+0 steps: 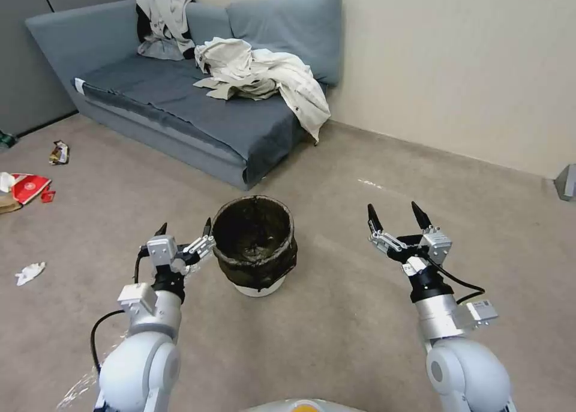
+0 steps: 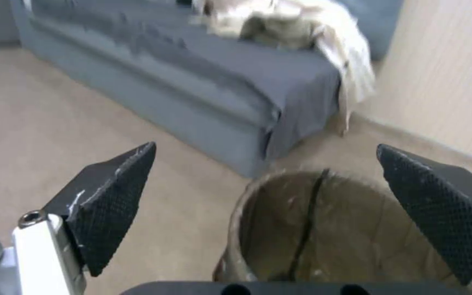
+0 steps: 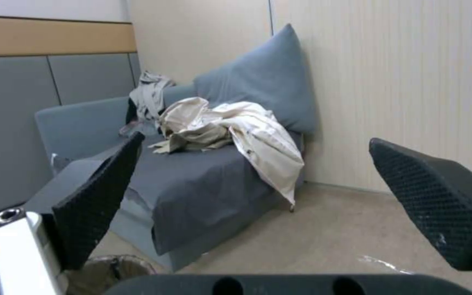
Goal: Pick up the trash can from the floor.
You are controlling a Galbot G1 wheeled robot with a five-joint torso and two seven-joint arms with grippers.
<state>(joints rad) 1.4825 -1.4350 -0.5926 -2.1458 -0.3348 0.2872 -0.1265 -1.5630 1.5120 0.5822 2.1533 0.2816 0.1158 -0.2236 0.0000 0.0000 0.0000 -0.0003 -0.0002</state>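
Approach stage, nothing grasped. The left gripper [image 1: 185, 227], jaws spread wide, is level with the rim of the trash can [image 1: 255, 244], its inner fingertip [image 1: 207, 226] just beside the bag-covered lip; whether it touches cannot be told. The right gripper [image 1: 396, 213], equally wide and empty, is well apart on the can's other side. The can stands upright on the floor [image 1: 336, 316], unlifted. Beyond it a sofa [image 1: 180, 112] carries a crumpled coat [image 1: 264, 76]. Closing on the rim and lifting remain.
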